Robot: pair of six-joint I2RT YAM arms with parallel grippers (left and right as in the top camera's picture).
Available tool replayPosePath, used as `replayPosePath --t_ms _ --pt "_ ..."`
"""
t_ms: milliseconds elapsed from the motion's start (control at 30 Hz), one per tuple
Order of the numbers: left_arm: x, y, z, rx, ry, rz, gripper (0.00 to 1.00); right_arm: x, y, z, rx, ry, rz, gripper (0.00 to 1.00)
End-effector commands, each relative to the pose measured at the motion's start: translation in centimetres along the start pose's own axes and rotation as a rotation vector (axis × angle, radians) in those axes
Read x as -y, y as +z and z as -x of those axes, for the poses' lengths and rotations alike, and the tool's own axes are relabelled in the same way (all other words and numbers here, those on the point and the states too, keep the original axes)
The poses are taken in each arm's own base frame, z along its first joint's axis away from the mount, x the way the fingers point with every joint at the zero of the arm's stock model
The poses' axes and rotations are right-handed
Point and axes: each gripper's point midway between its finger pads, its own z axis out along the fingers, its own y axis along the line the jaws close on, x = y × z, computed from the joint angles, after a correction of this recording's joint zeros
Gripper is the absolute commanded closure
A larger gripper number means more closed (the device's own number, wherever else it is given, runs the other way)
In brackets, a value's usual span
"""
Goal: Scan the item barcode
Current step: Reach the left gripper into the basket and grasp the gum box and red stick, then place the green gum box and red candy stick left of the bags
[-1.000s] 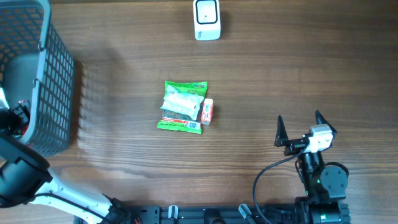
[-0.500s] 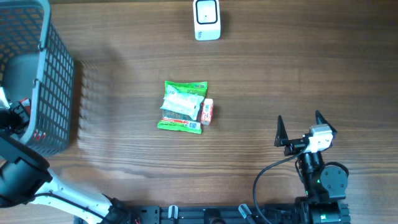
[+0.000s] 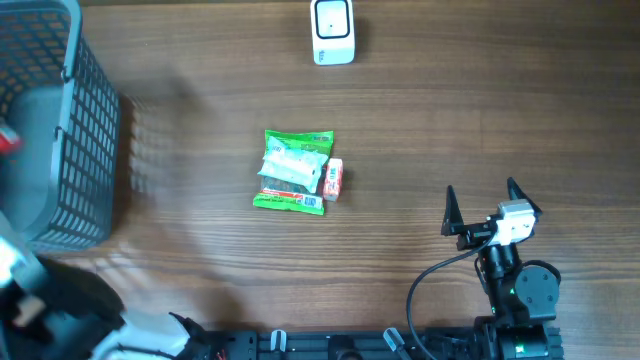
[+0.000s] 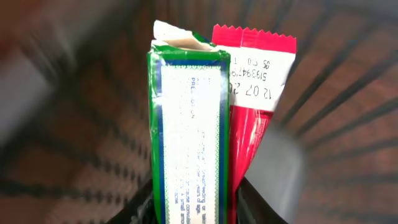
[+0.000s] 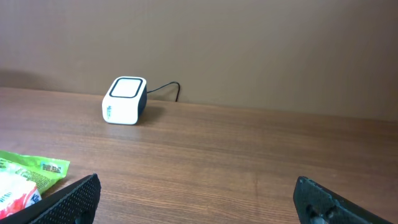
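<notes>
From overhead, one grey mesh basket (image 3: 75, 130) stands at the left edge of the brown wood-grain surface (image 3: 480, 110), and one white barcode scanner (image 3: 332, 31) sits at the far edge. Two packets lie touching near the middle: a green packet (image 3: 291, 171) and, against its right side, a small red-and-white packet (image 3: 333, 180). The right jaws rest near the front right corner, spread wide with nothing between them, well apart from the packets. The left arm (image 3: 50, 305) is a blur at the front left. A red smear (image 3: 6, 140) at the picture's left edge, over the basket, is too blurred to name.

In the left wrist view there are two items side by side, both upright. One is a green carton (image 4: 186, 137) with a white printed panel and a torn top flap. To its right is a red wrapper (image 4: 252, 118) with a zigzag top edge and a white strip of printed code. The left jaws close on the pair from either side. Blurred basket mesh (image 4: 348, 99) surrounds them.

The right wrist view shows the same scanner (image 5: 124, 99), one dark cable (image 5: 166, 88) running from its back towards the plain brown wall (image 5: 249, 43). The two packets show at the lower left corner. Both tips of the right jaws stand far apart at the bottom corners, holding nothing.
</notes>
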Motion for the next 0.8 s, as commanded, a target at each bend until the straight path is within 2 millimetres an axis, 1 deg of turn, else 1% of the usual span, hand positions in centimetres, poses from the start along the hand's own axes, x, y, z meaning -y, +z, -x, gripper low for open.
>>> replayPosePath --t_ms 0,33,67,100,133,167,200,233,267,333,367,400,467,533,600,633,667,700,767 --pt "4.4 -9.8 7.9 0.281 -0.041 -0.058 0.69 0.3 0.0 0.0 0.002 -0.002 -0.012 0.0" --pt "5.9 -12.0 8.8 0.331 -0.053 -0.086 0.69 0.3 0.0 0.0 0.002 -0.002 -0.012 0.0" --pt "7.3 -13.6 9.3 0.36 -0.051 -0.114 0.69 0.3 0.0 0.0 0.002 -0.002 -0.012 0.0" --pt "9.5 -15.6 9.6 0.385 -0.058 -0.166 0.7 0.3 0.0 0.0 0.002 -0.002 -0.012 0.0" --pt "11.0 -16.7 9.5 0.388 -0.063 -0.202 0.7 0.3 0.0 0.0 0.002 -0.002 -0.012 0.0" --pt "13.0 -17.5 8.9 0.37 -0.066 -0.25 0.7 0.3 0.0 0.0 0.002 -0.002 -0.012 0.0" --pt "15.5 -18.0 7.5 0.315 -0.054 -0.308 0.71 0.3 0.0 0.0 0.002 -0.002 -0.012 0.0" --pt "17.6 -18.0 5.8 0.248 -0.037 -0.353 0.71 0.3 0.0 0.0 0.002 -0.002 -0.012 0.0" --pt "19.1 -17.9 4.3 0.186 -0.017 -0.384 0.71 0.3 0.0 0.0 0.002 -0.002 -0.012 0.0" --pt "22.5 -16.9 -0.1 0.006 0.042 -0.445 0.71 0.3 0.0 0.0 0.002 -0.002 -0.012 0.0" --pt "23.7 -16.4 -1.9 -0.065 0.066 -0.461 0.71 0.3 0.0 0.0 0.002 -0.002 -0.012 0.0" --pt "25.5 -15.1 -5.1 -0.184 0.106 -0.481 0.71 0.3 0.0 0.0 0.002 -0.002 -0.012 0.0" --pt "27.0 -13.6 -8.6 -0.305 0.148 -0.492 0.71 0.3 0.0 0.0 0.002 -0.002 -0.012 0.0" --pt "28.6 -11.3 -13.4 -0.452 0.195 -0.493 0.71 0.3 0.0 0.0 0.002 -0.002 -0.012 0.0" --pt "29.6 -9.0 -18.2 -0.577 0.235 -0.483 0.71 0.3 0.0 0.0 0.002 -0.002 -0.012 0.0" --pt "29.7 -7.9 -20.1 -0.617 0.251 -0.47 0.71 0.3 0.0 0.0 0.002 -0.002 -0.012 0.0" --pt "29.6 -6.9 -21.5 -0.638 0.263 -0.449 0.71 0.3 0.0 0.0 0.002 -0.002 -0.012 0.0" --pt "29.4 -5.5 -23.2 -0.654 0.276 -0.421 0.71 0.3 0.0 0.0 0.002 -0.002 -0.012 0.0" --pt "29.4 -3.8 -25.6 -0.669 0.283 -0.415 0.7 0.3 0.0 0.0 0.002 -0.002 -0.012 0.0"
